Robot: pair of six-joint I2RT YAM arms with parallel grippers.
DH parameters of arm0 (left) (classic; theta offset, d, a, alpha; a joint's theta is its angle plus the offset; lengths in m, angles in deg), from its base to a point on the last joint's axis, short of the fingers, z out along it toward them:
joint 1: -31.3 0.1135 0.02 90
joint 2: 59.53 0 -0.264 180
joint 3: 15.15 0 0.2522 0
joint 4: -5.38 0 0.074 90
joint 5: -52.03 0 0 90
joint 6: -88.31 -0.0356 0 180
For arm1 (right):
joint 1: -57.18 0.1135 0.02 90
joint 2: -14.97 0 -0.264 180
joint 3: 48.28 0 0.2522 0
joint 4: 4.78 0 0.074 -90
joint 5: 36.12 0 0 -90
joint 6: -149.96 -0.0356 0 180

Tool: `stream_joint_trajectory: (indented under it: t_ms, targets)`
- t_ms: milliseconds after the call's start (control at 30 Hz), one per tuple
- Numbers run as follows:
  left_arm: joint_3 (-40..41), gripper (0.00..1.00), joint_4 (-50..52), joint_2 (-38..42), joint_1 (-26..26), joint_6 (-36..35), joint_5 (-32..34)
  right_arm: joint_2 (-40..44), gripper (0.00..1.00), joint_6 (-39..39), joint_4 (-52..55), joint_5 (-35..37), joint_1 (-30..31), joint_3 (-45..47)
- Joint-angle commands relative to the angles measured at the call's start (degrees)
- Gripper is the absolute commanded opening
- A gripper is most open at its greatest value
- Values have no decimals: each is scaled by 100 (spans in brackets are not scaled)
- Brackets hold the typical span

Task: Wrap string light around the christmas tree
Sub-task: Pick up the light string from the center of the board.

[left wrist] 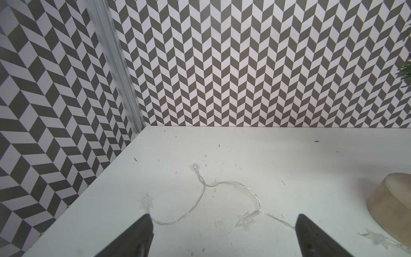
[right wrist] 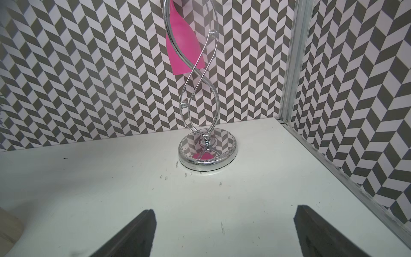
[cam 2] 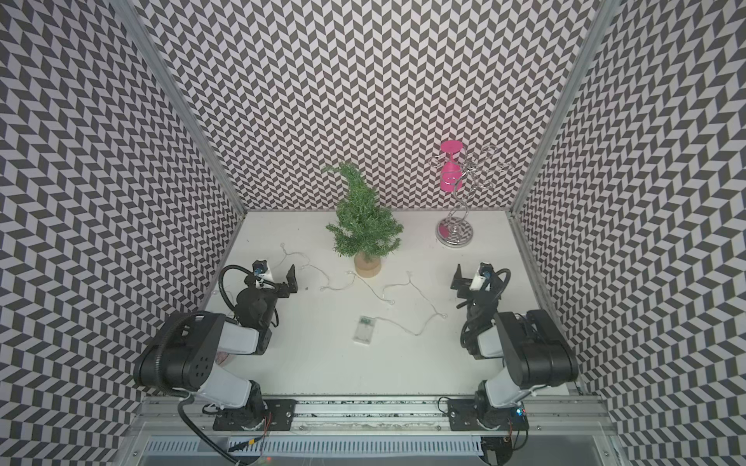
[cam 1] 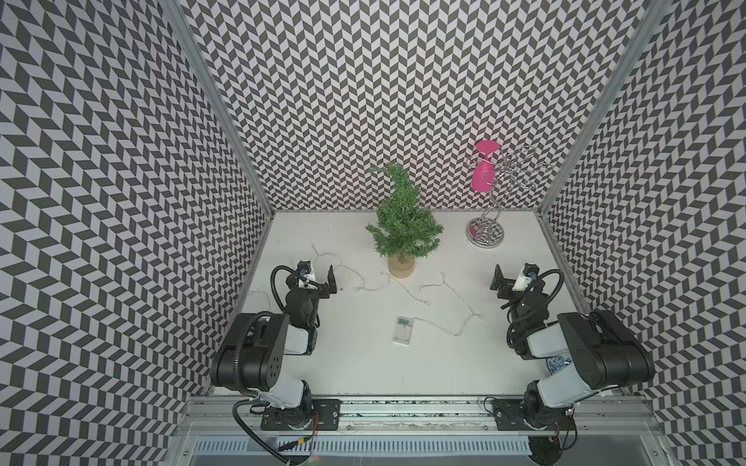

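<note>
While left and right jaws gape empty, string light (cam 1: 403, 331) sprawls by christmas tree (cam 1: 401, 226), chrome rack (cam 1: 484, 242) at back.

3 chevron-patterned walls (cam 1: 363, 80), grey-white; aluminium corner posts (cam 1: 218, 105); white tabletop (cam 1: 363, 363); even light.

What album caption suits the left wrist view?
Open left gripper above the string light, loose on the table beside the tan base of the christmas tree.

- The whole table (cam 1: 355, 363) is seen from high above, facing the back wall (cam 1: 363, 101), in both top views
- Its left far corner (left wrist: 142, 130) and right far corner (right wrist: 279, 119) are seen closely from the wrists
</note>
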Motion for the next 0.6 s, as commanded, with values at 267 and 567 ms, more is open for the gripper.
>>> stream_joint_trajectory:
  t_ms: [267, 567]
  targets:
    - [-81, 100, -113, -31, 51, -41, -2, -47, 99, 69, -350, 65, 32, -89]
    - [-122, 99, -61, -55, 132, -9, -190, -47, 99, 65, -343, 65, 32, -91]
